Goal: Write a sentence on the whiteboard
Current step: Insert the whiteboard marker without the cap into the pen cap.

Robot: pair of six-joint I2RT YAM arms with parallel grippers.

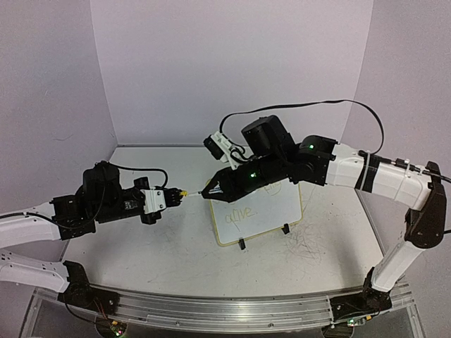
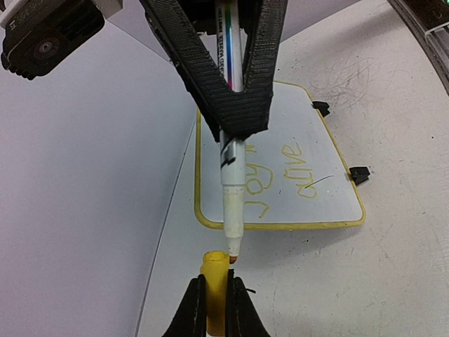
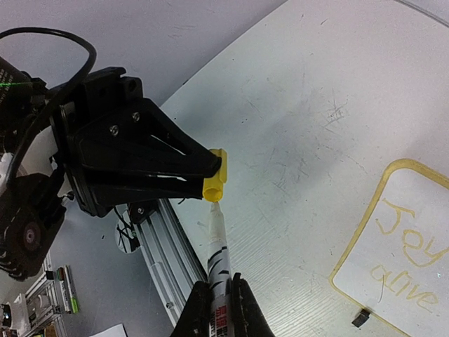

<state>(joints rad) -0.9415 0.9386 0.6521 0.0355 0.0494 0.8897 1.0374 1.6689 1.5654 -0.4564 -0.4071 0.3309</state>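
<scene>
The whiteboard (image 1: 271, 204) with its sentence (image 1: 238, 215) lies on the table (image 1: 155, 253), just right of both jaws. The right gripper (image 1: 209, 191) clamps a pen (image 1: 197, 191) by the board's left edge. The left gripper (image 1: 171, 195) clamps the cap (image 1: 182, 191), with the pen's tip at its mouth.

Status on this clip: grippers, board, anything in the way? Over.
Left gripper shut on small yellow plastic cap. Right gripper shut on thin white marker pen, tip at cap mouth. Yellow-green cursive sentence on small white rectangular whiteboard. Nothing between tip and cap.
</scene>
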